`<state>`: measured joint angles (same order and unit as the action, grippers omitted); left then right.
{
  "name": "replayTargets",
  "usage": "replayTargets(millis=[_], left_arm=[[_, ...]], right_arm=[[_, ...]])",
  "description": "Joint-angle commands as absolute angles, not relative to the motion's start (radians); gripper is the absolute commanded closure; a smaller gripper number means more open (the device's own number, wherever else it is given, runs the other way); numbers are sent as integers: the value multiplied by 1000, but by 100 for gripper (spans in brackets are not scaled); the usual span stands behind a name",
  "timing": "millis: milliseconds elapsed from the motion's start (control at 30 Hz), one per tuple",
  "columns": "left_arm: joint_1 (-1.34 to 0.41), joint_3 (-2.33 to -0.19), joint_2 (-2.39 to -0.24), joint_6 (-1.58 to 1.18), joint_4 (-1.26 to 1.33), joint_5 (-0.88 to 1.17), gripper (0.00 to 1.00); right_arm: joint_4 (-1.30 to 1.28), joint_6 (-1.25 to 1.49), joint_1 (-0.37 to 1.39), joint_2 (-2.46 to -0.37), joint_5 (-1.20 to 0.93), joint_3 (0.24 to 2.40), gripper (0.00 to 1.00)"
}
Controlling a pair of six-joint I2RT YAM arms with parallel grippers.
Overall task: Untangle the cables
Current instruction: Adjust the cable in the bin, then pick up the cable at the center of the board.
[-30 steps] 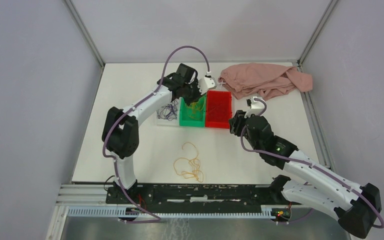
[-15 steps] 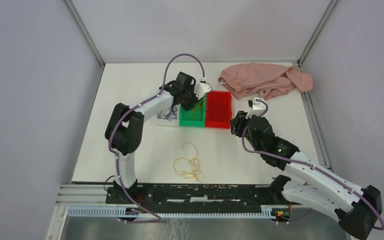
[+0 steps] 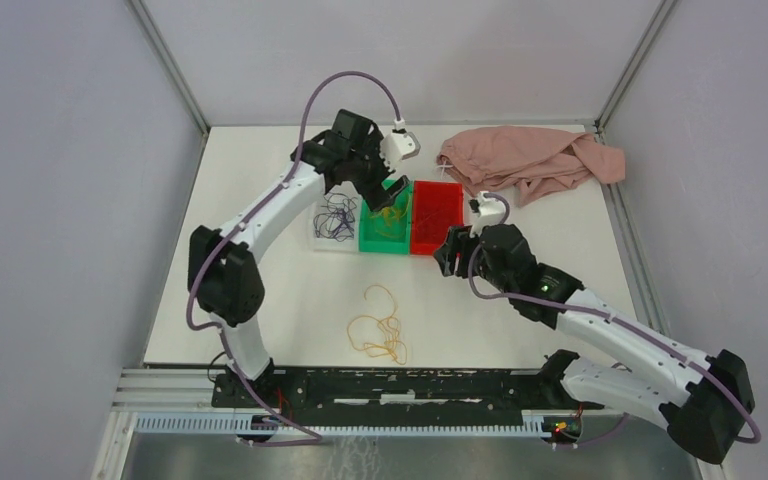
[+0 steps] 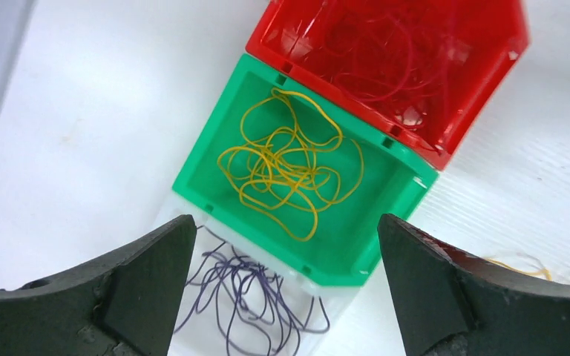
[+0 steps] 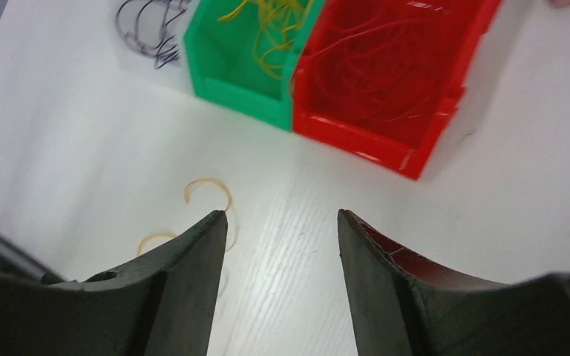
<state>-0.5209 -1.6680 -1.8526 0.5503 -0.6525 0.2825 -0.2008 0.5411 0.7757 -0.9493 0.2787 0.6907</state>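
Observation:
The cables lie sorted by colour: yellow ones (image 4: pixel 289 167) in a green bin (image 3: pixel 384 240), red ones (image 4: pixel 386 52) in a red bin (image 3: pixel 436 243), dark purple ones (image 4: pixel 249 297) in a clear tray (image 3: pixel 322 240). A loose tangle of yellow cables (image 3: pixel 378 325) rests on the table near the front. My left gripper (image 4: pixel 286 230) hovers above the green bin and the tray, wide open and empty. In front of the red bin, my right gripper (image 5: pixel 282 219) hangs over bare table, open with nothing between its fingers; a yellow loop (image 5: pixel 208 189) lies just past its left fingertip.
A pink cloth (image 3: pixel 530 160) is heaped at the back right corner, just behind the red bin. A black and metal rail (image 3: pixel 380 385) runs along the near edge. Grey walls close in the table on three sides.
My left gripper went from shut to wide open over the green bin and drew up and back to the left. My right gripper opened wider and moved left, toward the table's middle.

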Motion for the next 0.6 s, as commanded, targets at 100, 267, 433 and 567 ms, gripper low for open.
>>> replayTargets(millis=[100, 267, 433, 567], left_arm=[[-502, -1678, -1623, 539, -788, 278, 1], [-427, -1573, -1475, 472, -742, 293, 1], [-373, -1505, -1361, 437, -710, 239, 0], [-341, -1463, -1300, 407, -689, 181, 0]], right_arm=[[-157, 580, 801, -1126, -169, 779, 36], [-223, 547, 971, -1259, -178, 815, 34], [-264, 550, 1065, -1407, -213, 857, 36], [-258, 568, 1075, -1503, -201, 865, 53]])
